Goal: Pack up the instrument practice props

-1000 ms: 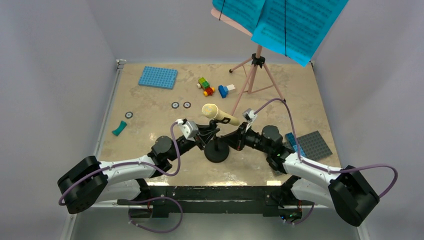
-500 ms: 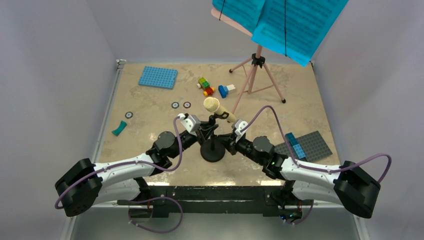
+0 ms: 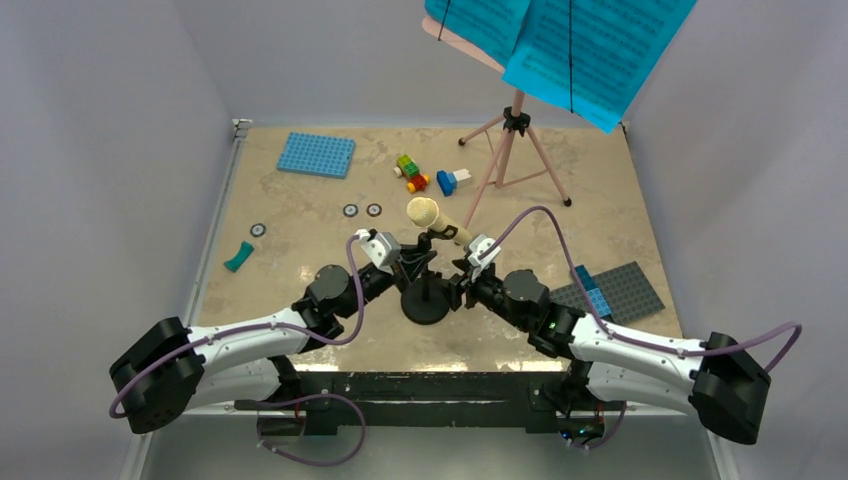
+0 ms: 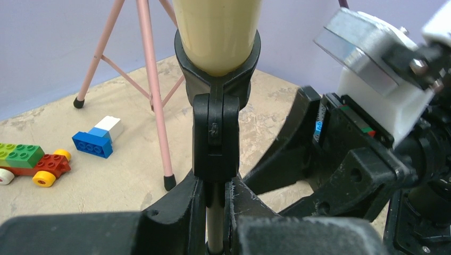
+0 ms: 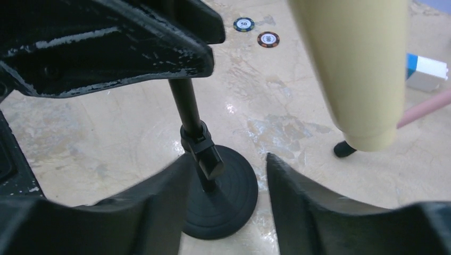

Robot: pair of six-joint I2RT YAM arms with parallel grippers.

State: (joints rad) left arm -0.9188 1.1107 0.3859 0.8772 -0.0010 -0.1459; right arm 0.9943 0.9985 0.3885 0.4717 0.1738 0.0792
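Jaws, left gripper (image 4: 215, 212): pinched tight on the pole of the black mic stand (image 4: 215, 133), plain only from the left wrist. Right gripper (image 5: 226, 162) gaped, holding nothing. A second earlier it was closed at the knob on the pole, below the cream microphone (image 3: 432, 217), which sat in the stand's clip.

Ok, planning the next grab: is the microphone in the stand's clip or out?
In: the left wrist view shows the cream microphone seated in the mic stand's clip.

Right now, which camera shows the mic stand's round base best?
Right wrist: the base sits close, rings visible. Top view shows it small and far away. Left wrist shows only the pole and clip.
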